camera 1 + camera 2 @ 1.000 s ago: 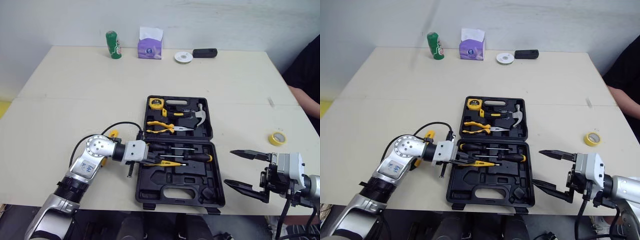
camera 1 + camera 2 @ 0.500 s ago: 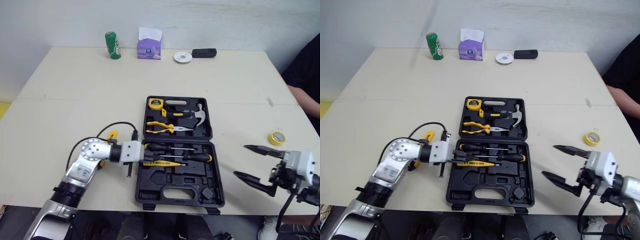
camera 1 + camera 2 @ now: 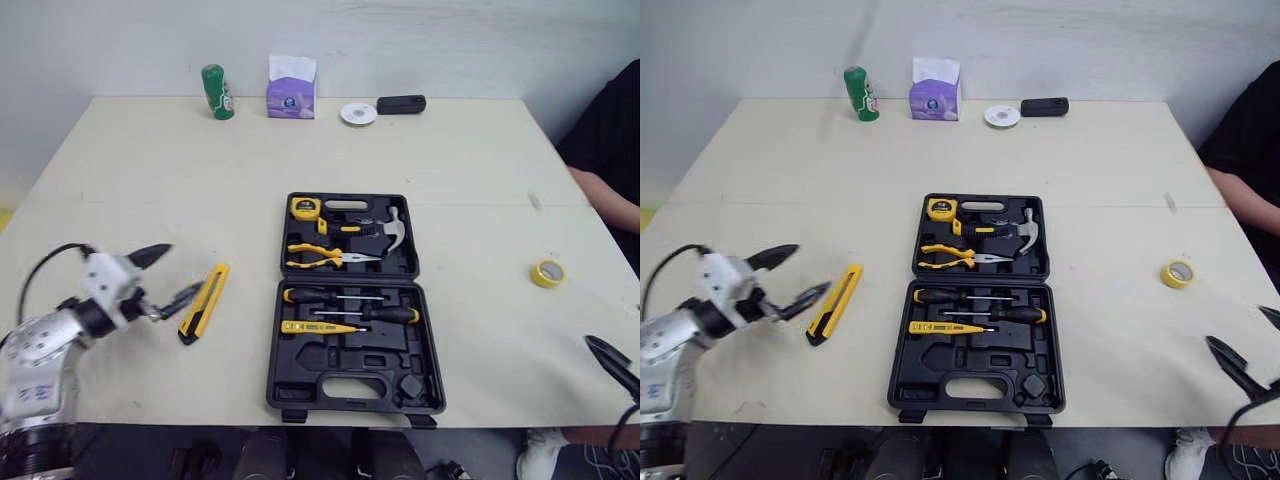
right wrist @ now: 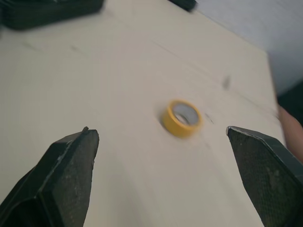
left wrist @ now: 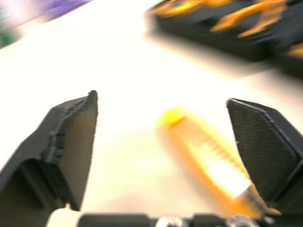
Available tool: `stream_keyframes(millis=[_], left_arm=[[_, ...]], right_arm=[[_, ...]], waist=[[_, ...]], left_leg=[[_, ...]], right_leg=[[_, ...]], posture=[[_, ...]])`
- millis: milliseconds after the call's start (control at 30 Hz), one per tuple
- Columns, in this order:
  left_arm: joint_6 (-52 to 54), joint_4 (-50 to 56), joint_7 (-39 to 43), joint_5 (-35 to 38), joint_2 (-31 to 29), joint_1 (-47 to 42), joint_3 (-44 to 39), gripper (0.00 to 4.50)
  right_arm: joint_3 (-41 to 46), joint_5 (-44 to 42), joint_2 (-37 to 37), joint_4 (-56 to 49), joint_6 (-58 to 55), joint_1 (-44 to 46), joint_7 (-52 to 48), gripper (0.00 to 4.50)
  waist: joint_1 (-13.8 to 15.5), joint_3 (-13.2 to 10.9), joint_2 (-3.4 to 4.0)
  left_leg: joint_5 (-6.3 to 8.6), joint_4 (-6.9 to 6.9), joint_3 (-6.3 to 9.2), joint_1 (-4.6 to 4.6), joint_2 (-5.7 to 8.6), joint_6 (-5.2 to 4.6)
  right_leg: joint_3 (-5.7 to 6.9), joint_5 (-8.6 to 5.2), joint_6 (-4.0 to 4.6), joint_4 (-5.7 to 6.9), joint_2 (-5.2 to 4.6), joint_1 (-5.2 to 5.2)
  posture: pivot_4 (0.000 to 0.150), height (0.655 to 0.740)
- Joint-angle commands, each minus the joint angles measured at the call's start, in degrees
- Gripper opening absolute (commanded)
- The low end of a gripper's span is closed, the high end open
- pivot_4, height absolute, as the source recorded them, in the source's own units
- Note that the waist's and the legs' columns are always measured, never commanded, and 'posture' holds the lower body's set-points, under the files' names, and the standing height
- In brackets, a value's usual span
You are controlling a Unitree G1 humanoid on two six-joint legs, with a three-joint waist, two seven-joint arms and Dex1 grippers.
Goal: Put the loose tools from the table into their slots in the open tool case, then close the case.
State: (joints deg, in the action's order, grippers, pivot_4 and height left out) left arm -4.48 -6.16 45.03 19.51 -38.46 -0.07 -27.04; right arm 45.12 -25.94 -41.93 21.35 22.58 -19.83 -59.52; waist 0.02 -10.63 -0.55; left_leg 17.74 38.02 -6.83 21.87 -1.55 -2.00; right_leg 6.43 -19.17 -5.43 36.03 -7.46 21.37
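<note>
The open tool case (image 3: 320, 362) lies at table centre. A yellow utility knife (image 3: 204, 302) lies loose on the table, left of the case. The left gripper (image 3: 186, 267) hovers just beside the knife, fingers spread and empty. The right gripper (image 4: 161, 131), fingers spread, faces a yellow tape roll (image 3: 547, 273), apparently clear of it.

a wide cream table (image 3: 150, 150) is seen, set against a pale grey-white wall (image 3: 450, 40). the top is crossed from side to side by a thin seam (image 3: 120, 204). along the far edge, near the wall, a green can (image 3: 214, 91), a purple tissue box (image 3: 288, 88) and a white disc (image 3: 357, 113) are set. the surface is lit evenly, and only soft shadows are cast.
</note>
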Motion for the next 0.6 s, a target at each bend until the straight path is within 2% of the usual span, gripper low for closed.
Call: stream_keyframes(millis=[33,167,267,367,600], left_arm=[[-0.2,-2.81,-6.48,1.29,-0.13,4.3,-9.97,4.47],[1.4,-9.53,-10.26,3.23,-1.11,9.88,-18.92,4.47],[2.29,-14.07,-11.35,3.61,-2.28,12.46,-22.48,4.47],[1.88,-15.9,-12.33,3.27,-2.44,14.57,-23.91,4.47],[0.89,-13.21,-11.98,3.53,-1.69,16.47,-22.91,4.47]], right_arm=[[5.25,0.97,-0.15,7.36,4.97,-3.11,3.85,4.5],[8.41,1.0,-1.5,16.48,9.1,-4.62,7.94,4.5],[9.16,0.94,-2.21,21.02,11.22,-5.16,9.29,4.5],[8.7,1.05,-1.93,23.54,12.93,-5.58,9.88,4.5],[5.83,0.96,-1.77,23.58,13.98,-3.29,9.31,4.5]], waist=[[-0.12,0.0,0.0],[-0.31,0.0,0.01],[-0.37,0.01,0.01],[-0.4,0.03,-0.03],[-0.3,0.1,-0.02]], left_leg=[[0.03,0.0,0.0,0.0,0.0,0.01],[0.13,-0.07,-0.01,-0.06,-0.03,0.05],[0.46,-0.17,-0.09,-0.37,-0.04,0.16],[0.48,-0.47,-0.13,-0.69,-0.05,0.19],[0.34,-0.83,-0.16,-0.7,-0.05,0.42]], right_leg=[[-0.01,0.0,0.0,-0.01,-0.01,0.0],[-0.06,-0.01,0.01,-0.05,-0.01,0.02],[-0.16,-0.03,0.06,-0.05,-0.02,-0.16],[-0.2,-0.07,0.13,-0.18,-0.02,-0.34],[-0.23,-0.15,0.29,-0.16,-0.03,-0.12]], posture=[[0.15,0.74],[0.15,0.74],[0.15,0.74],[0.15,0.74],[0.15,0.74]])
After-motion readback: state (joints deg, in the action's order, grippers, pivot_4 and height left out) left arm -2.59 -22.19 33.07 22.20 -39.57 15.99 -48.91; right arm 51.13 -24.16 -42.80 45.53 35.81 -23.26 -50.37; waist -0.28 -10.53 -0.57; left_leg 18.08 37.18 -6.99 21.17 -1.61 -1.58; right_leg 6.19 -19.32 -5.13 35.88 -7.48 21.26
